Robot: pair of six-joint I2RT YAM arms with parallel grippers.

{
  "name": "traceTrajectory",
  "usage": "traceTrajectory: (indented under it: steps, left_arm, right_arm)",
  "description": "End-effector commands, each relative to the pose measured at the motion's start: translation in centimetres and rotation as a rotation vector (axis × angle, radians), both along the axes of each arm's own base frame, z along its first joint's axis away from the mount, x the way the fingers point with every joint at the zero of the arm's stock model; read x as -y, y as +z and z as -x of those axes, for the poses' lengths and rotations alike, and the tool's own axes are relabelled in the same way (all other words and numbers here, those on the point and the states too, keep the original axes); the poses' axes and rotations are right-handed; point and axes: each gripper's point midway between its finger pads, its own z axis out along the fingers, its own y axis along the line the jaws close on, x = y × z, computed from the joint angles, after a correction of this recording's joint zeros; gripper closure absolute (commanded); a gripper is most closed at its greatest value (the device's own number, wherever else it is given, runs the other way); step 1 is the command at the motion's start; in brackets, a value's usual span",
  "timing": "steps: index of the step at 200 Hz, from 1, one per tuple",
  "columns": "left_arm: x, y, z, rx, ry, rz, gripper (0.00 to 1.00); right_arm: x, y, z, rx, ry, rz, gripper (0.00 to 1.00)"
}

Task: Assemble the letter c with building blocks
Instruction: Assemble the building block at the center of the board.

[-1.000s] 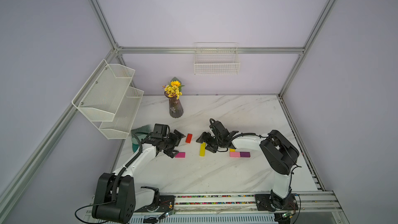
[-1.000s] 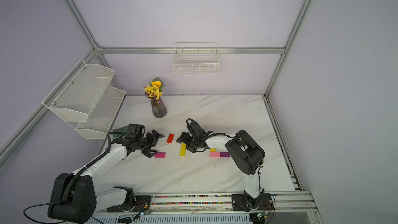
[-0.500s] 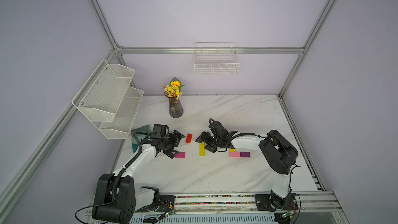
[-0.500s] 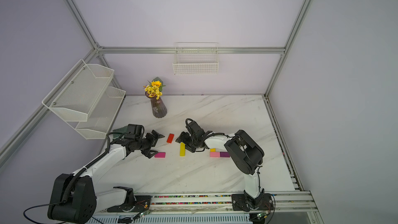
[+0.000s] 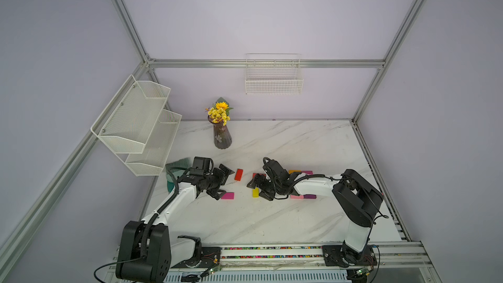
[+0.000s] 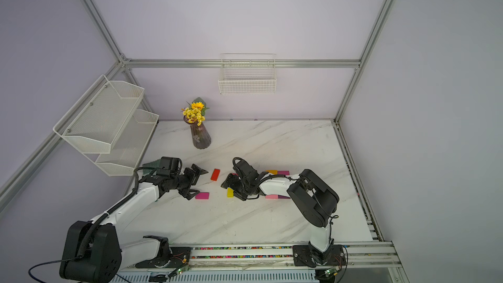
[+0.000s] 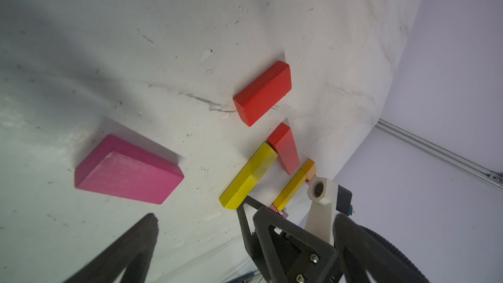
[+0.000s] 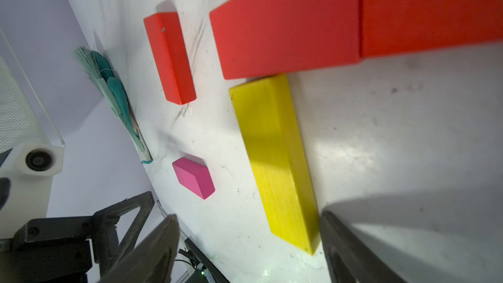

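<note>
**Both grippers open, low over the marble table (image 5: 299,142), on the robot side of the flower vase (image 5: 222,138).**

The left gripper (image 5: 229,181) sits directly in front of the vase with its jaws fully apart and empty. A magenta block (image 5: 227,195) lies flat just beside its nearer finger, and a red block (image 5: 239,174) lies just right of its farther finger. The right gripper (image 5: 258,190), in front and to the right of the vase, has its jaws apart astride the robot-side end of a long yellow block (image 8: 275,159). The right wrist view shows a clear gap on one side, so the block is not clamped. A second red block (image 8: 285,23) abuts the yellow block's far end. Farther right of the vase lie an orange block (image 5: 294,171), a pink block (image 5: 296,196) and a purple block (image 5: 310,196), all partly hidden by the right arm.
</note>
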Motion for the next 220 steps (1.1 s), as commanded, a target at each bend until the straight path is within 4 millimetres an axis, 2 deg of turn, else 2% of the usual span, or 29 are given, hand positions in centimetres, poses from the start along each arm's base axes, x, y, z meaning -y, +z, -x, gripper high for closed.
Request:
traceTrajectory:
  steps: [1, 81, 123, 143, 170, 172, 187, 220]
  left_arm:
    - [0.0, 0.9, 0.1, 0.038, -0.019, 0.011, 0.0]
    - [-0.1, 0.5, 0.5, 0.033, -0.019, 0.007, 0.0]
    - [0.0, 0.5, -0.4, 0.053, -0.043, -0.011, 0.0]
    - [-0.1, 0.8, -1.7, 0.076, -0.099, -0.062, 0.0]
    - [0.6, 1.5, -3.8, 0.101, -0.221, -0.131, 0.0]
    - [0.6, 0.9, -4.0, 0.085, -0.23, -0.138, 0.0]
    - [1.2, 0.4, -5.0, 0.064, -0.315, -0.186, 0.0]
    - [2.4, 0.2, -6.9, 0.015, -0.515, -0.372, 0.0]
  right_arm:
    - [0.0, -0.4, 0.1, -0.021, -0.026, 0.015, 0.17]
    - [0.4, -0.6, 0.0, -0.023, -0.037, 0.039, 0.17]
    - [0.8, -0.4, -0.6, -0.015, -0.048, 0.036, 0.17]
    - [0.8, 0.7, -0.9, 0.004, -0.046, 0.018, 0.17]
    - [0.6, 3.1, -1.3, 0.051, -0.025, -0.022, 0.17]
    - [0.6, 3.3, -1.4, 0.055, -0.025, -0.024, 0.17]
    - [0.7, 4.7, -1.5, 0.079, -0.011, -0.031, 0.17]
    - [1.9, 6.9, -1.4, 0.125, 0.018, 0.001, 0.17]
